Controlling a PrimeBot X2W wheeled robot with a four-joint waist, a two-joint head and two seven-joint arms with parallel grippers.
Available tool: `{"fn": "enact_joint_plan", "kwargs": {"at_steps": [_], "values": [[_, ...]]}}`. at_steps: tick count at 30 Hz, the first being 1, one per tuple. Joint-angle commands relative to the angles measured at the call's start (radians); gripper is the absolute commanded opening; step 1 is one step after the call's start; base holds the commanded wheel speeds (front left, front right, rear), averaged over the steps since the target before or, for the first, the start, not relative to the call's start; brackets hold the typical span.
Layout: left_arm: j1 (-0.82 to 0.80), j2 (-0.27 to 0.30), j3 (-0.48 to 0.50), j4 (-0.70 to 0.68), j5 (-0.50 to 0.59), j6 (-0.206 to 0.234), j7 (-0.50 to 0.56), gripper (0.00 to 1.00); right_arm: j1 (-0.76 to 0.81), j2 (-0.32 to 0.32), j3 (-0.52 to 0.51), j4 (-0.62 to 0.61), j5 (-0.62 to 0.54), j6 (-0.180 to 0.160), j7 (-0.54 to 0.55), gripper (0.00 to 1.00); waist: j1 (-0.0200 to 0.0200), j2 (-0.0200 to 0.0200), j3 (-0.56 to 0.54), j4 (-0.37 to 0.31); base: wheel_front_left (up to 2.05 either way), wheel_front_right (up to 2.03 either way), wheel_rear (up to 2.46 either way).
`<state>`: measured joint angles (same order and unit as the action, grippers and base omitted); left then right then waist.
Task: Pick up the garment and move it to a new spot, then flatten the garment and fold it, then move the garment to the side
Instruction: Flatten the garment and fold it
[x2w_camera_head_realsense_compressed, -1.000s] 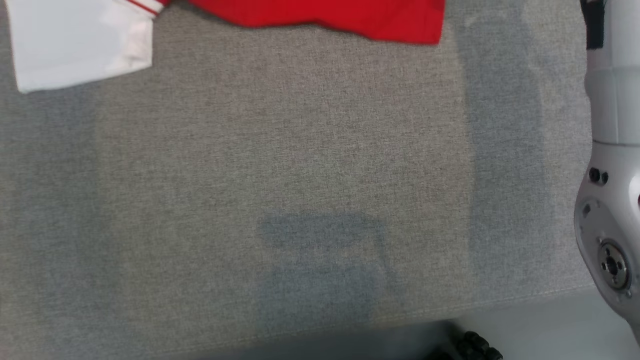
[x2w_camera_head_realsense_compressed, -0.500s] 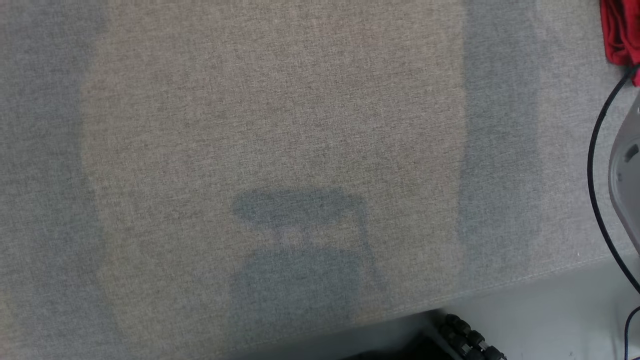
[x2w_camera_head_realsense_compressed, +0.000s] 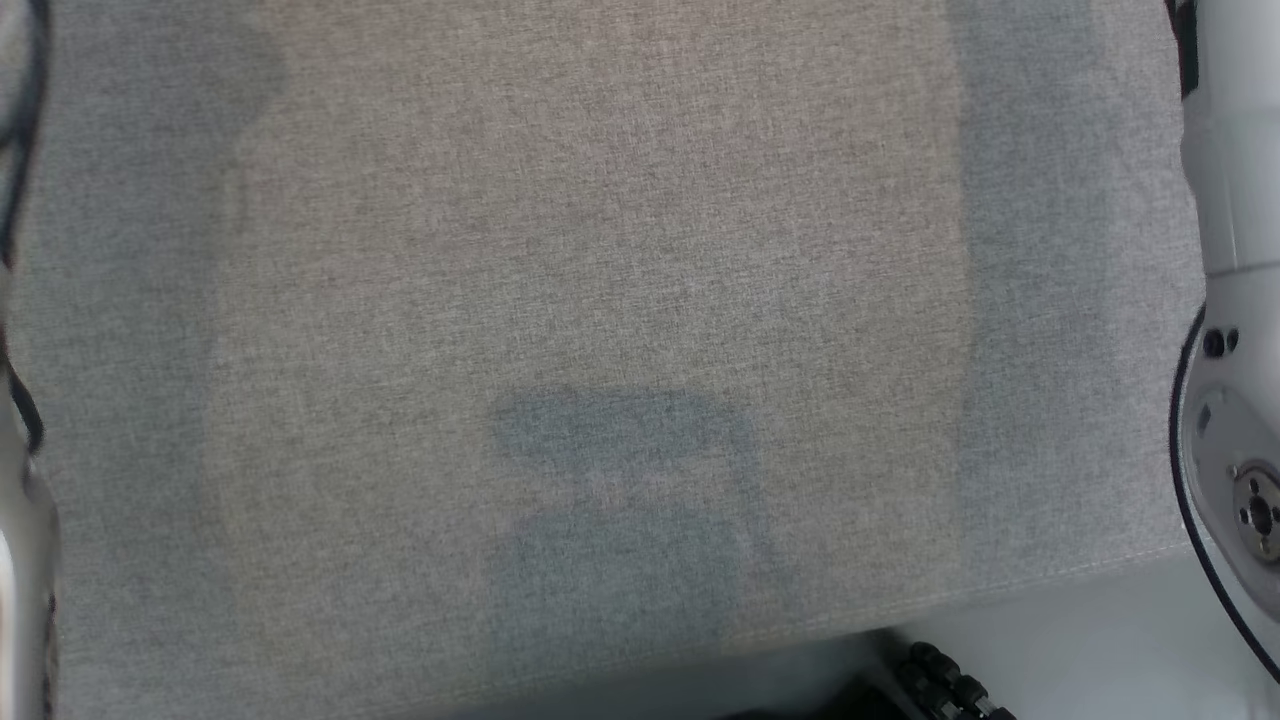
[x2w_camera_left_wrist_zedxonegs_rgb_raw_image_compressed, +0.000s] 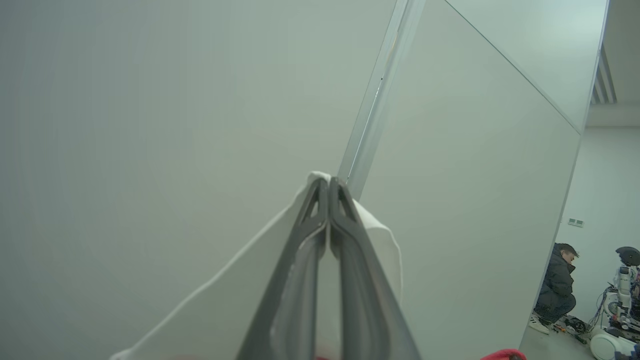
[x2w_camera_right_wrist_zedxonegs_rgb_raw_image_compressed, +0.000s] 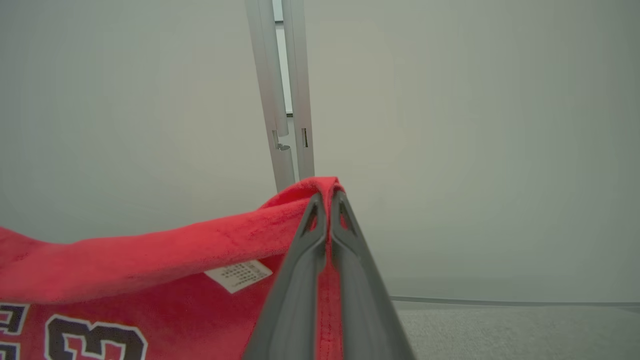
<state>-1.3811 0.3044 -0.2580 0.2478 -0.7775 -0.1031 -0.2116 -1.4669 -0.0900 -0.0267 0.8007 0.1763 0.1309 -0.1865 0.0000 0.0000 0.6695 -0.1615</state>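
Observation:
The garment is a red jersey (x2w_camera_right_wrist_zedxonegs_rgb_raw_image_compressed: 150, 245) with dark, white-edged numerals, a white label and a white sleeve part (x2w_camera_left_wrist_zedxonegs_rgb_raw_image_compressed: 220, 310). My right gripper (x2w_camera_right_wrist_zedxonegs_rgb_raw_image_compressed: 327, 196) is shut on a fold of its red edge, and the cloth hangs away to the left in the right wrist view. In the left wrist view, my left gripper (x2w_camera_left_wrist_zedxonegs_rgb_raw_image_compressed: 329, 181) is shut on the white cloth, which drapes down behind the fingers. Both grippers are raised and point at pale wall panels. The head view looks down on the grey cloth table (x2w_camera_head_realsense_compressed: 600, 250), with my right forearm (x2w_camera_head_realsense_compressed: 1235, 150) at its right edge.
The table's front edge (x2w_camera_head_realsense_compressed: 1000, 600) runs along the bottom right, with pale floor and a black ribbed part (x2w_camera_head_realsense_compressed: 945, 680) below it. A metal post (x2w_camera_right_wrist_zedxonegs_rgb_raw_image_compressed: 282, 90) joins the wall panels ahead. A person (x2w_camera_left_wrist_zedxonegs_rgb_raw_image_compressed: 557, 285) crouches beside another robot (x2w_camera_left_wrist_zedxonegs_rgb_raw_image_compressed: 620, 300) at the far right.
The red and white cloth that lay along the top of the head view a second ago has risen out of that view. A sliver of my left arm has come in at the left edge.

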Motion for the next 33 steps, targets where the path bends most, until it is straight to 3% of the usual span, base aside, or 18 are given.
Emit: {"fn": "enact_joint_plan", "kwargs": {"at_steps": [1,8,12,16,21,27,33], "values": [[0.112,0.017,0.003,-0.060,-0.007,0.021,-0.002,0.00,0.072,-0.026,0.022,-0.012,0.035,-0.001,0.036,0.00,0.0000,0.0000,-0.047,0.037,0.00,0.00,0.00],[0.625,0.011,0.057,-0.347,-0.085,0.140,-0.017,0.00,0.367,-0.135,0.093,-0.161,0.143,0.000,0.249,0.00,0.0000,0.0000,-0.175,0.080,0.00,0.00,0.00],[0.877,-0.003,0.076,-0.456,-0.088,0.194,-0.032,0.00,0.542,-0.167,0.070,-0.286,0.186,-0.001,0.383,0.00,0.0000,0.0000,-0.248,0.096,0.00,0.00,0.00],[1.028,-0.033,0.089,-0.494,-0.089,0.224,-0.042,0.00,0.669,-0.172,0.024,-0.383,0.192,-0.001,0.464,0.00,0.0000,0.0000,-0.297,0.106,0.00,0.00,0.00],[1.212,-0.090,0.109,-0.479,-0.053,0.232,-0.053,0.00,0.860,-0.136,-0.034,-0.507,0.197,-0.001,0.564,0.00,0.0000,0.0000,-0.372,0.122,0.00,0.00,0.00],[1.338,-0.163,0.123,-0.412,0.035,0.215,-0.055,0.00,1.040,-0.077,-0.096,-0.537,0.162,-0.001,0.566,0.00,0.0000,0.0000,-0.447,0.149,0.00,0.00,0.00],[1.424,-0.150,0.081,-0.291,0.177,0.231,-0.054,0.00,1.162,-0.015,-0.149,-0.515,0.138,-0.001,0.566,0.00,0.0000,0.0000,-0.517,0.171,0.00,0.00,0.00]]}}
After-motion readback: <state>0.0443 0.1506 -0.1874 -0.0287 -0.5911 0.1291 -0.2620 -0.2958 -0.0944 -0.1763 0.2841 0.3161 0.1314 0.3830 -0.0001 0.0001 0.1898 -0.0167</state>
